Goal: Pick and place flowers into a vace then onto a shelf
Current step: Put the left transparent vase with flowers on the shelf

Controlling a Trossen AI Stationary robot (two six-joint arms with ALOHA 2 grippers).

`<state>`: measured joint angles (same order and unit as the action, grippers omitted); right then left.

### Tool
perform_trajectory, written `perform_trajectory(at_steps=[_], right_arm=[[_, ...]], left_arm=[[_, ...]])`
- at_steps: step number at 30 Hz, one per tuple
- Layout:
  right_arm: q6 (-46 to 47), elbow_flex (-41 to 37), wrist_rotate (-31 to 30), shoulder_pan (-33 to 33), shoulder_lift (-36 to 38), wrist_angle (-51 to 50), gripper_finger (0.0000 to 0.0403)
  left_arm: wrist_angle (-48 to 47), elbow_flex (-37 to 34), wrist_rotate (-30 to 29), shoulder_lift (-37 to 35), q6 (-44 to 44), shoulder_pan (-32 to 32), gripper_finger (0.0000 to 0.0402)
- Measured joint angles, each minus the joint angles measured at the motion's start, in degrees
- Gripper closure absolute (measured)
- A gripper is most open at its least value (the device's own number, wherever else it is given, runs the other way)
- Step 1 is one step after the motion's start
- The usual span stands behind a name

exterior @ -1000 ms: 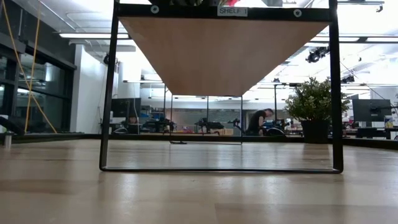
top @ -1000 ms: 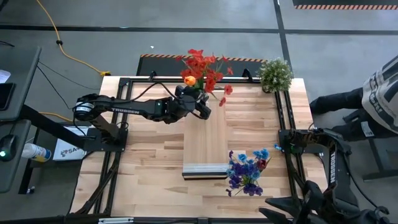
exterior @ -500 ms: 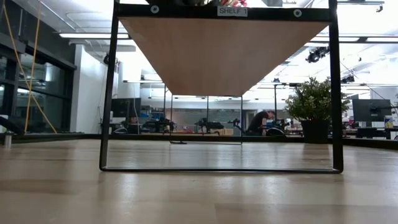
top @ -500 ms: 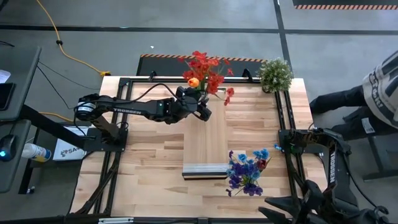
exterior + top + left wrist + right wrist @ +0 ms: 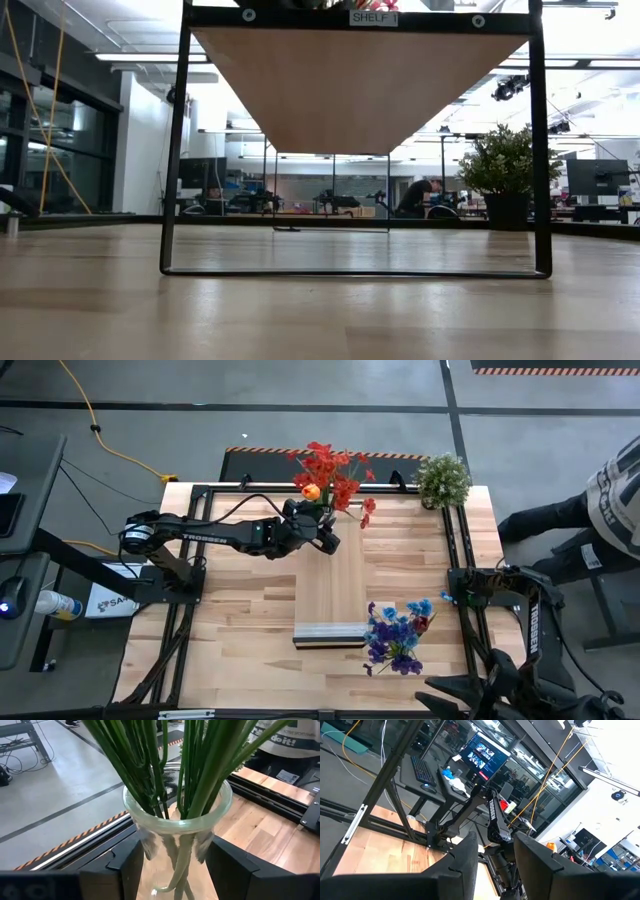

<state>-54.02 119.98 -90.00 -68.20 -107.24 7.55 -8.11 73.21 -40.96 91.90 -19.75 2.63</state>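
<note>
Glass fills my left wrist view: the vase (image 5: 177, 832) stands between my two dark fingers (image 5: 127, 870), its rim packed with green stems. My left jaws are spread, a finger at each side of the glass with a thin gap showing on either side, so I judge I am letting go rather than gripping; whether a pad grazes the wall I cannot tell.

From above, my left gripper (image 5: 322, 530) sits at the far end of the shelf (image 5: 330, 585), with the red and orange flowers (image 5: 328, 472) rising from the vase just beyond it. The vase appears to stand on the plank's far end. So the step in hand is the release after placing this bunch. Next I would need to back straight out along the line of my fingers, level, without clipping the glass or snagging the stems.

A second bunch, the blue and purple flowers (image 5: 397, 635), stands upright beside the near end of the shelf, as if in a vase.

My right gripper (image 5: 492, 865) waits at the table's right edge; its fingers stand a little apart on nothing.

The overhead view gives the layout but hides the vase under blooms. The low view shows the shelf's underside (image 5: 360, 90) and its black frame. Farther off stand a potted plant (image 5: 441, 480) and a person (image 5: 600, 510) near the table.
</note>
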Motion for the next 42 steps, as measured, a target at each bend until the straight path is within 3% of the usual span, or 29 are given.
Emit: perform_trajectory(at_steps=[17, 32, 42], right_arm=[[0.0, 0.0, 0.0, 0.0, 0.0, 0.0, 0.0284], [0.0, 0.0, 0.0, 0.0, 0.0, 0.0, 0.0284], [-0.1, 0.0, 0.0, 0.0, 0.0, 0.0, 0.0284]], left_arm=[[-1.0, 0.0, 0.0, 0.0, -0.1, 0.0, 0.0153], [-1.0, 0.0, 0.1, 0.0, 0.0, -1.3, 0.0039], [-5.0, -0.1, -0.5, -0.5, 0.3, -4.5, 0.0009]])
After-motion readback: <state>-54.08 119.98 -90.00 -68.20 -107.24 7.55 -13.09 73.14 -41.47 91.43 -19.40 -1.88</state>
